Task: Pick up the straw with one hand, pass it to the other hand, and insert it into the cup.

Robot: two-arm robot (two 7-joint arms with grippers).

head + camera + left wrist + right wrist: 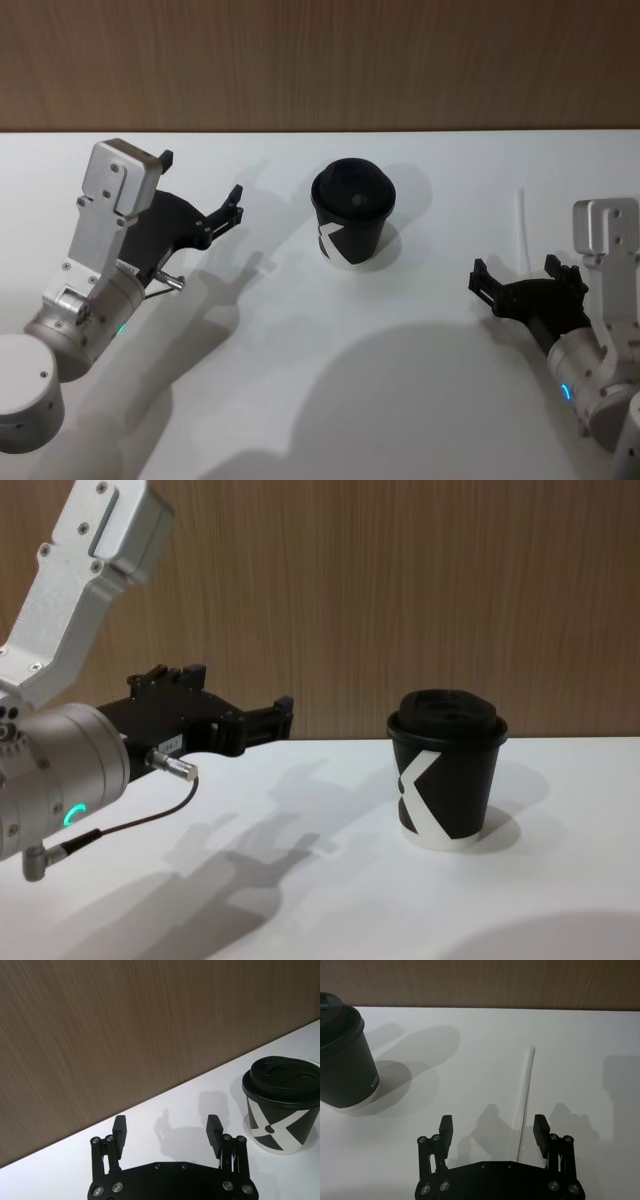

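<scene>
White paper straw (522,230) on a white table (300,400), so it's easy to miss. It's at the right of the head view, about middle height, lying flat and pointing away from the robot. Nothing is holding it. The right gripper (515,270) sits at the lower right of that frame, just below the straw's near end, fingers spread wide and empty. From its wrist camera the straw (525,1095) runs in toward the gap between the two fingers, so it looks lined up for a grab, though I can't tell how high the gripper hovers over the table.

The left gripper (200,178) is over at the upper left of the head view, also wide open with nothing in it, well apart from the straw. The cup (352,215) stands upright in the centre, between the two arms, black lid on.

So progress-wise: basically zero. Pick-up isn't done, handover isn't done, insert isn't done. My guess is the right side closes on the straw first, since it's the one sitting next to it, then passes it left.
</scene>
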